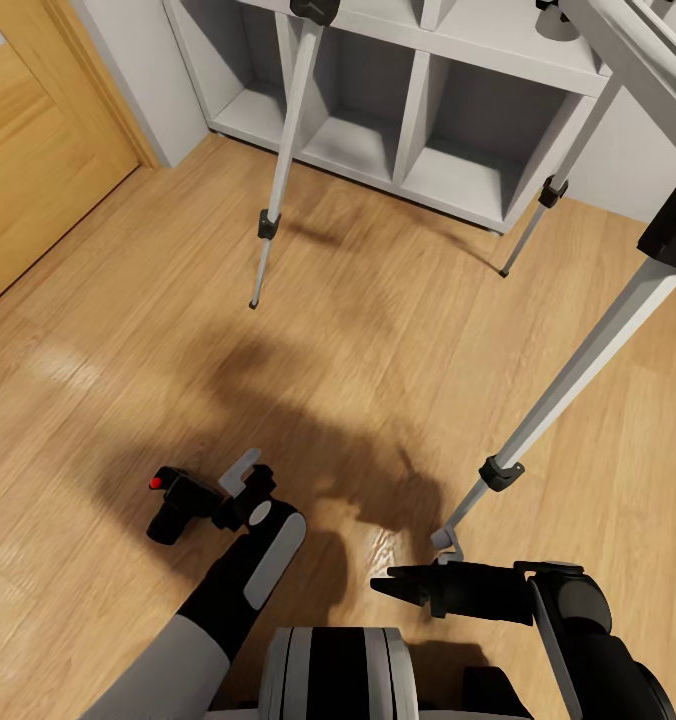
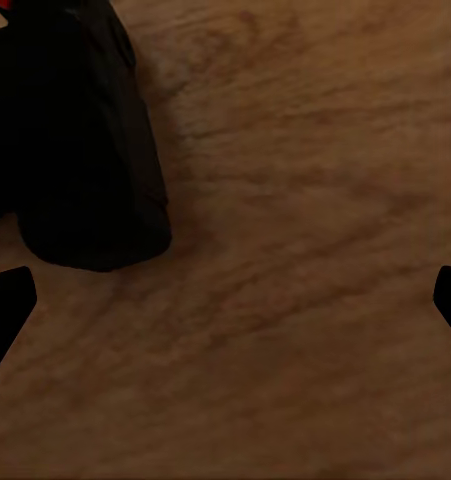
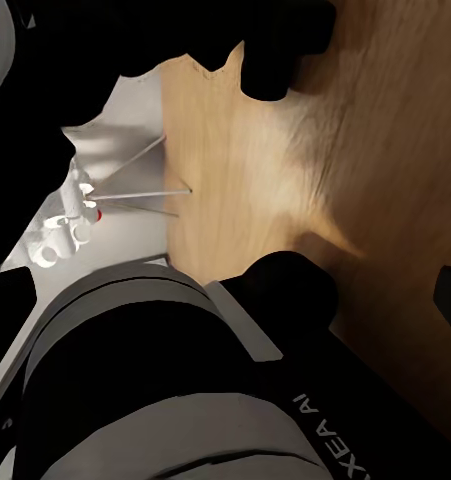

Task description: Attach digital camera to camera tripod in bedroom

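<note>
Digital camera (image 1: pixel 176 503) lies on the plank floor (image 1: pixel 378 340), just beside the left gripper (image 1: pixel 240 482), whose fingers are spread and empty. Right gripper (image 1: pixel 393 588) is spread open near one leg of the camera tripod (image 1: pixel 568 375). Grasping and mounting remain.

Floor (image 1: pixel 398 350) glossy wood planks; camera tripod (image 1: pixel 568 385) legs matt silver metal.
</note>
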Controlling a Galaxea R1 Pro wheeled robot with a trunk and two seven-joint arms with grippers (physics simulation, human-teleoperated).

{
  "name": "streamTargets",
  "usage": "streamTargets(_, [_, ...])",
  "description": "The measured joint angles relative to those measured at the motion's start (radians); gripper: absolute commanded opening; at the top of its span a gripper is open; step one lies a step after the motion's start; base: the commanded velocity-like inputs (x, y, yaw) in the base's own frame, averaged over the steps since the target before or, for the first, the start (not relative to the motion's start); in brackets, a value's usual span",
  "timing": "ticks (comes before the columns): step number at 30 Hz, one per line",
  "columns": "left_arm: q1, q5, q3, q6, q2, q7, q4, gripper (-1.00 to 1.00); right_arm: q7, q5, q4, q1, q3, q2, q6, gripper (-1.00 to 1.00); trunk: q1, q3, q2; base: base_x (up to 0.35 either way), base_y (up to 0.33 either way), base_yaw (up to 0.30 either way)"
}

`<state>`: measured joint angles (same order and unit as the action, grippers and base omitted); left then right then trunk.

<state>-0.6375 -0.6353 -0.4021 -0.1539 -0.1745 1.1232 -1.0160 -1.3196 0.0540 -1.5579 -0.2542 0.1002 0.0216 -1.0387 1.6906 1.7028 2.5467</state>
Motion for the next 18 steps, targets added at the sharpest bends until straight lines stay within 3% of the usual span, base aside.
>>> streamTargets(8, [-0.001, 0.000, 0.009, -0.009, 0.000, 0.001, 0.011, 1.00, 0.000, 0.000, 0.000, 0.000, -0.001, 0.000, 0.000, 1.00, 0.000, 0.000, 0.000, 0.000, 0.000, 0.000])
streamTargets(13, [-0.002, -0.003, 0.023, -0.105, 0.000, 0.041, 0.049, 1.00, 0.000, 0.000, 0.000, 0.000, -0.001, 0.000, 0.000, 1.00, 0.000, 0.000, 0.000, 0.000, 0.000, 0.000])
streamTargets(18, [-0.002, -0.003, 0.025, -0.135, 0.000, 0.077, 0.064, 1.00, 0.000, 0.000, 0.000, 0.000, -0.002, 0.000, 0.000, 1.00, 0.000, 0.000, 0.000, 0.000, 0.000, 0.000])
